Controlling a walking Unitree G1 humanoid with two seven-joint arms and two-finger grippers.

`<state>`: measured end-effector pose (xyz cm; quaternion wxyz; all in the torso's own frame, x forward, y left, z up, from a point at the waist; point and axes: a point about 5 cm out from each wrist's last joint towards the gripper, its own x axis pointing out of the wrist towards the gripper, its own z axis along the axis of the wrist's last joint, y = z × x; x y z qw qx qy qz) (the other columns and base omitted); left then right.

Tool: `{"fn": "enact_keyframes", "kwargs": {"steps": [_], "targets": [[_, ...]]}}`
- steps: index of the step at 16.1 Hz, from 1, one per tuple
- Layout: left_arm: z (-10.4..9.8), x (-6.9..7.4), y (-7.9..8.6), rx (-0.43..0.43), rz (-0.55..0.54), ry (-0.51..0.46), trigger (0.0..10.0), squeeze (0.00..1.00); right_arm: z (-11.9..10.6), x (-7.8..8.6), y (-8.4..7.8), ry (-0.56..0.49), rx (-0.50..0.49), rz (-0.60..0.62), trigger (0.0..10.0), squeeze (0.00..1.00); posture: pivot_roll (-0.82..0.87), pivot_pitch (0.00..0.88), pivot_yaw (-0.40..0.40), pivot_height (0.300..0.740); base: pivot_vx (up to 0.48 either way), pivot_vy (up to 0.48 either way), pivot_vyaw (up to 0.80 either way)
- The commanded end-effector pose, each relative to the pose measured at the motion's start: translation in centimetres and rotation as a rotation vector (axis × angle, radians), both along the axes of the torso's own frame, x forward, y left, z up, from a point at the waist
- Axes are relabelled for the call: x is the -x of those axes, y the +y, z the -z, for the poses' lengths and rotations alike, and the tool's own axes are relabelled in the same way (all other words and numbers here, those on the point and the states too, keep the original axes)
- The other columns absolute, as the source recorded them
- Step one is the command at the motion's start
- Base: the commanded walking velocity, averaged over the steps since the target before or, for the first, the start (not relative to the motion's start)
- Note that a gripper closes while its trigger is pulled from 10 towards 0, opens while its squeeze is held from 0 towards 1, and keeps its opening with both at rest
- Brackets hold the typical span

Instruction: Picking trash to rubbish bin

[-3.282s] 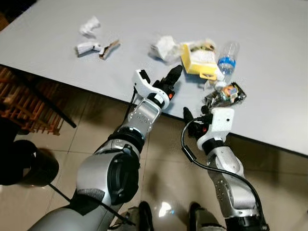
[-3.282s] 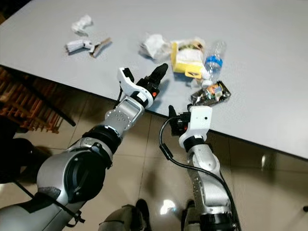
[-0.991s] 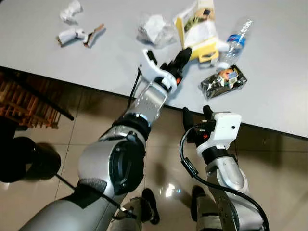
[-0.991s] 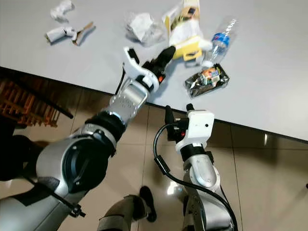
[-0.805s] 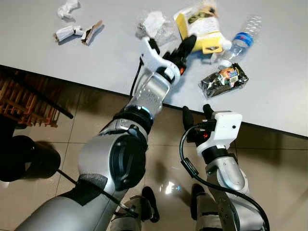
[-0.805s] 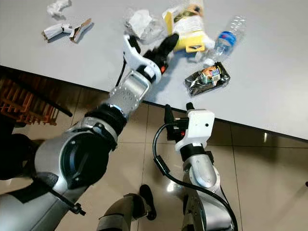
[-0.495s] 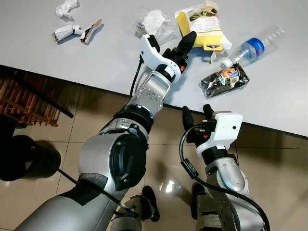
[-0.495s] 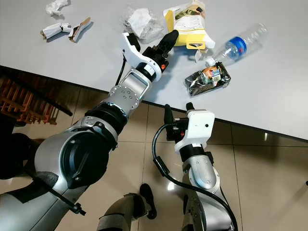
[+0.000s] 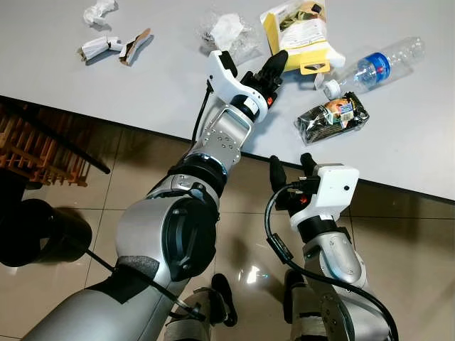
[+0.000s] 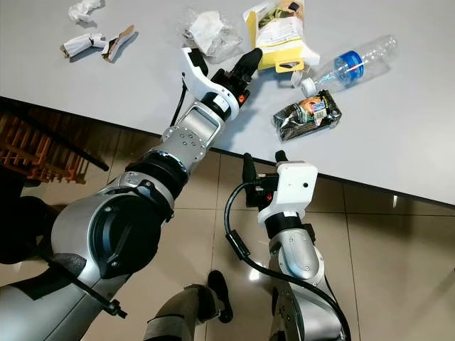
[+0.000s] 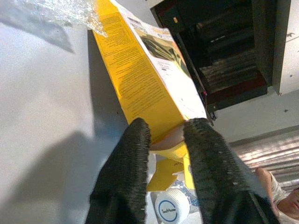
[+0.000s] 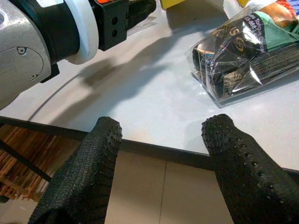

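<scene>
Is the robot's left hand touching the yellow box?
Touching. The left wrist view shows the left gripper with both black fingers pressed on the yellow box corner.

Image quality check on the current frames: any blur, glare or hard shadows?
Eye views: sharp, glare spot on the floor tiles. Left wrist view: the left gripper is soft, the yellow box crisp, with a dark shadow on the table. Right wrist view: the right gripper is sharp, with glints on the snack packet.
</scene>
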<state>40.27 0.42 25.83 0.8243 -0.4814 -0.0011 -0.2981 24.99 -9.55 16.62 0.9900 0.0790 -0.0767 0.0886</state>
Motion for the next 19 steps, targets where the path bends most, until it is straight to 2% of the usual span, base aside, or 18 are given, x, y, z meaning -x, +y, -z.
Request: {"fn": "enact_keyframes", "kwargs": {"steps": [1,7,9,13,15,16,17,19], "targets": [[0.1,0.5,-1.3,-0.01,0.043,0.002,0.0,0.0,2.7,0.3,0.7,0.154,-0.053,0.016,10.0,0.0,-0.35,0.378,0.193,0.74,0.0,0.0,0.0],[0.6,0.5,-1.3,-0.02,0.046,0.004,0.0,0.0,2.9,0.0,0.6,0.155,-0.049,0.012,10.0,0.0,-0.35,0.364,0.191,0.74,0.0,0.0,0.0],[1.0,0.7,-1.4,-0.086,0.058,-0.034,0.0,0.0,2.9,-0.4,0.5,0.151,-0.044,0.013,10.0,0.0,-0.34,0.351,0.193,0.74,0.0,0.0,0.0],[0.4,1.0,-1.9,-0.32,0.061,-0.211,0.0,0.0,2.8,-1.1,0.4,0.138,-0.041,0.012,10.0,0.0,-0.32,0.323,0.199,0.74,0.0,0.0,0.0],[0.3,1.2,-2.1,-0.395,0.065,-0.275,0.0,0.0,2.8,-1.5,0.4,0.132,-0.039,0.01,10.0,0.0,-0.31,0.308,0.2,0.74,0.0,0.0,0.0],[0.3,1.2,-2.2,-0.418,0.064,-0.289,2.2,0.0,2.8,-1.7,0.3,0.131,-0.039,0.01,10.0,0.0,-0.31,0.3,0.201,0.74,0.0,0.0,0.0],[0.4,1.3,-2.3,-0.463,0.055,-0.317,10.0,0.0,2.8,-1.9,0.3,0.127,-0.036,0.011,10.0,0.0,-0.31,0.294,0.202,0.74,0.0,0.0,0.0],[0.2,1.5,-2.6,-0.542,0.04,-0.398,10.0,0.0,2.7,-2.5,0.1,0.114,-0.033,0.015,10.0,0.0,-0.31,0.266,0.207,0.74,0.0,0.0,0.0]]}}
